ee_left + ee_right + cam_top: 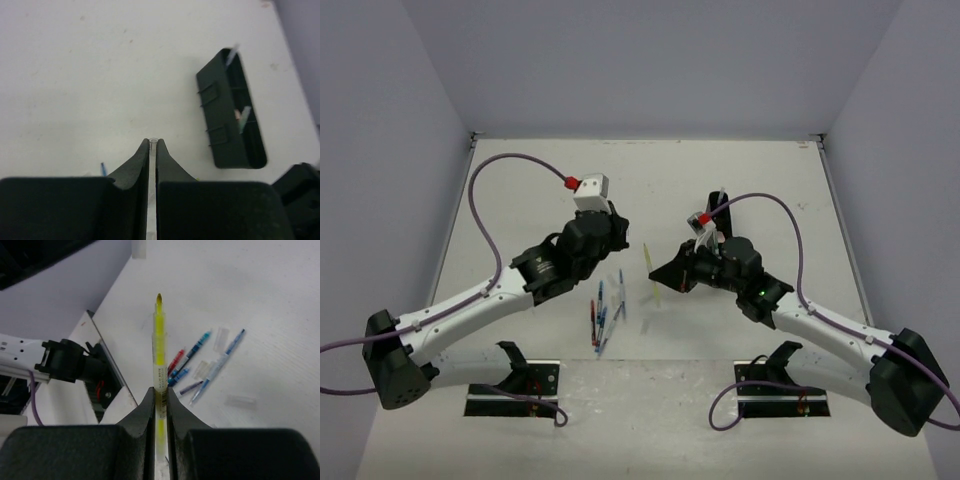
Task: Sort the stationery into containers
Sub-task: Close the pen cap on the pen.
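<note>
My left gripper (607, 238) is raised over the table, shut on a clear pen (153, 143) cap whose end shows between the jaws. The black organiser tray (218, 117) lies ahead and to its right, with a pale pen (231, 53) and a greenish one (244, 118) sticking out. In the top view the right arm mostly hides the tray. My right gripper (668, 272) is shut on a yellow highlighter (159, 340), also in the top view (651, 268), held above the table. Several loose pens (605, 312) lie between the arms.
In the right wrist view the loose pile has a red pen (176, 360), blue pens (198, 344) and clear caps (241, 400). The left arm's base plate (102, 377) sits past them. Purple cables loop above both arms. Walls close the table's sides.
</note>
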Motion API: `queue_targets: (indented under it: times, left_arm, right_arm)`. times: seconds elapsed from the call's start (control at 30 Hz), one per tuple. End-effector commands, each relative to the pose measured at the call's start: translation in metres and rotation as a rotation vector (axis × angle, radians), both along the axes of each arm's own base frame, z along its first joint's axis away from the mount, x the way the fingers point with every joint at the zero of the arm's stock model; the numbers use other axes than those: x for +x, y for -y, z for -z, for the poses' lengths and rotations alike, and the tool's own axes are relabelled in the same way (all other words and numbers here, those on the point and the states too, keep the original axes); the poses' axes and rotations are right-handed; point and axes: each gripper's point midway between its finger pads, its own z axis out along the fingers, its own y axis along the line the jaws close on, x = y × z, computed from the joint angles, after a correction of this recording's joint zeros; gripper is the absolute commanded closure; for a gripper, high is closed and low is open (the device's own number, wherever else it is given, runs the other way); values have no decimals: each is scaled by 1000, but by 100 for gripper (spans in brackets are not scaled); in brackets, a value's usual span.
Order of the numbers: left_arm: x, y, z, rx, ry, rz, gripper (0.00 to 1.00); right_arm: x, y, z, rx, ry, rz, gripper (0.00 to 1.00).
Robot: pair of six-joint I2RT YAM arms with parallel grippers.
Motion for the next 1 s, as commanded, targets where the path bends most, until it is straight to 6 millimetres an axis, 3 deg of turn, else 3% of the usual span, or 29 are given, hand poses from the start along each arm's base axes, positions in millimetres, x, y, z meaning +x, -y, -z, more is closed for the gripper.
queue_targets:
  times: [0.0,0.1,0.3,0.57,0.97]
  left_arm:
    - [0,10,-104,-213,355,119,100]
    - [-13,7,-129,-324,434,162,100]
    - [-24,5,-135,-371,448,199,100]
    - [-31,8,-133,-409,462,234,100]
    - [-33,14,-128,-413,441,264,100]
  right_arm:
    - [-18,-23,-75,242,187,-148,100]
    - [-18,-28,-81,241,205,-152,100]
    - [-17,-28,-95,250,242,-150,100]
    - [-22,-36,-106,258,267,-200,100]
    - [-10,-29,-105,207,294,-123,100]
